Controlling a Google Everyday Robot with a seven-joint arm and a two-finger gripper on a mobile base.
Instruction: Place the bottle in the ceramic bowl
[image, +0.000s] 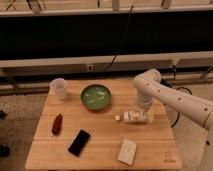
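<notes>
The bottle lies on its side on the wooden table, right of centre, with its small white cap pointing left. The green ceramic bowl stands empty up and to the left of the bottle, about a bowl's width away. My gripper hangs from the white arm, down at the bottle's right end, very close to it or touching it. The gripper's tips are hard to make out against the bottle.
A translucent white cup stands at the back left corner. A red-brown item and a black phone lie at the left front. A flat white packet lies near the front edge.
</notes>
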